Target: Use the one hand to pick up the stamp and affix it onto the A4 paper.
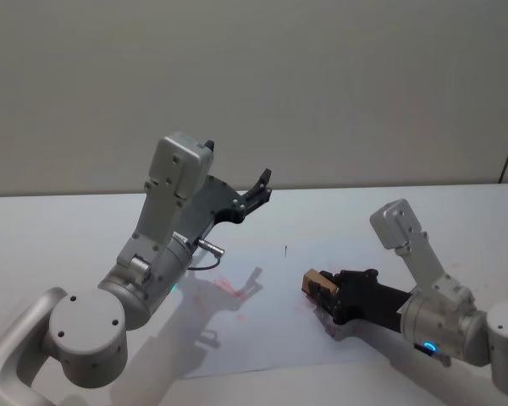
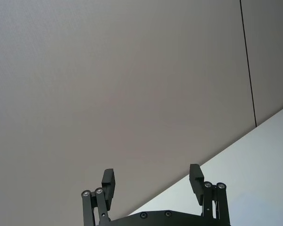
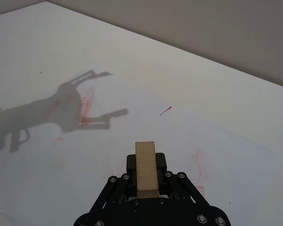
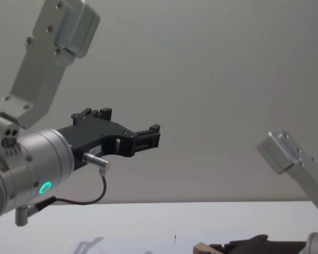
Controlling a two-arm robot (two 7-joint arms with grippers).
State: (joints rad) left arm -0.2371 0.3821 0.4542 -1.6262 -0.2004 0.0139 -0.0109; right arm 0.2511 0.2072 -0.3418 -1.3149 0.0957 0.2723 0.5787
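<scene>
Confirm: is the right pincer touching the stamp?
Touching. The right wrist view shows the stamp clamped between the right pincer, its fingers flush against both sides with no gap.

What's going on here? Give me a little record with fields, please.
Right gripper: low over the A4 paper's right part, jaws shut on the stamp
Stamp: light-brown block, sticking out past the jaws
A4 paper: flat on the white table, with a red mark and pink smudges
Left gripper: raised in the air, jaws open, holding nothing
</scene>
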